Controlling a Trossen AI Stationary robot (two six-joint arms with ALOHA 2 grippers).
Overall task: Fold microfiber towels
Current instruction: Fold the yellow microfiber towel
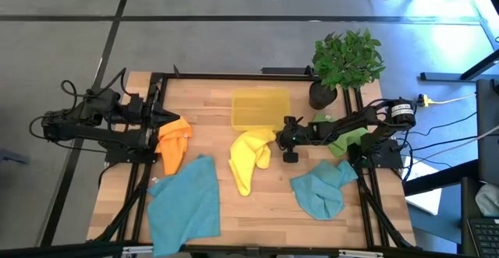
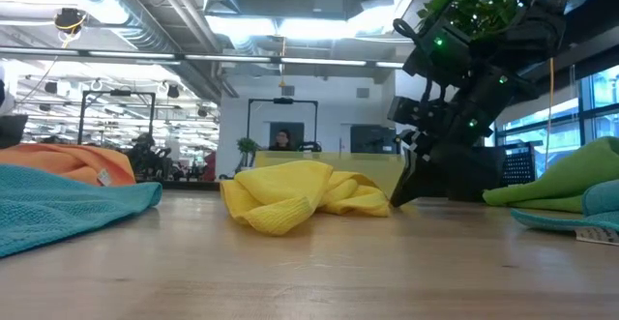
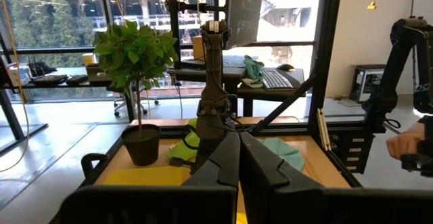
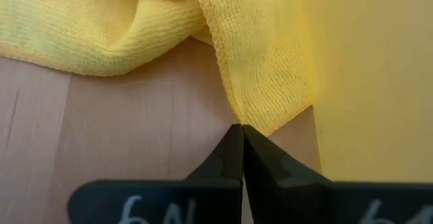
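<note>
We see a translucent yellow bin (image 1: 260, 108) on the wooden table (image 1: 257, 211), far side, mid-width. Potted plant (image 1: 345, 61) stands at the far right corner, near the bin. Beyond the table: a desk with a keyboard (image 3: 276, 79) and monitor (image 3: 243, 11).

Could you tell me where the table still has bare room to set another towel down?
Bare wood runs along the front edge between the large teal towel and the small teal towel, below the yellow towel. The back-left strip beside the yellow bin is also free. The right side by the right claw is crowded.
</note>
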